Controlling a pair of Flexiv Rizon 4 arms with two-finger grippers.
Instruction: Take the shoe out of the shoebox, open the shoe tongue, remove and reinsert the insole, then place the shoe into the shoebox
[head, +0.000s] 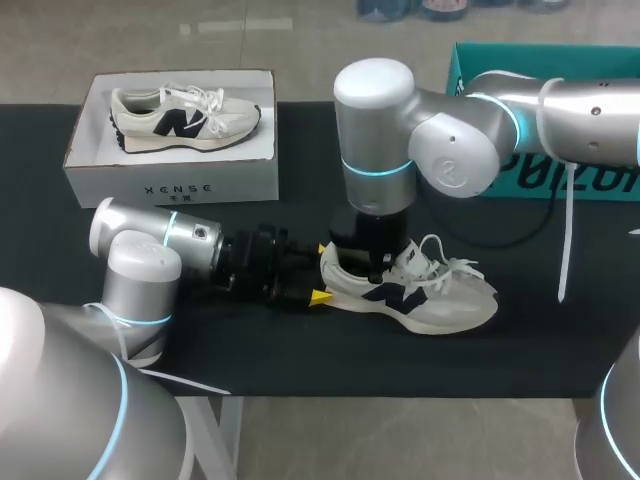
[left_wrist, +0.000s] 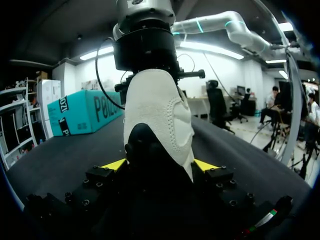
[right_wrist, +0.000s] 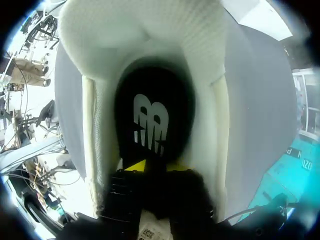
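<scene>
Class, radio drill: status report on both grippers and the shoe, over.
Left gripper clamped on shoe heel. Right gripper inside shoe mouth, at insole; grip unclear. Shoebox occupied by second shoe.

Shoe (head: 420, 295): cream upper, grey panels, dark side logo, white laces.
Insole (right_wrist: 152, 120): black, white logo.
Shoebox (head: 170, 178): white, dark lettering.
Table (head: 300, 360): black.
Left arm (head: 140, 270), right arm (head: 450, 140): silver, cyan light rings.
Left gripper (left_wrist: 160, 165): black, yellow tips.
Teal box (head: 560, 180): dark lettering.
</scene>
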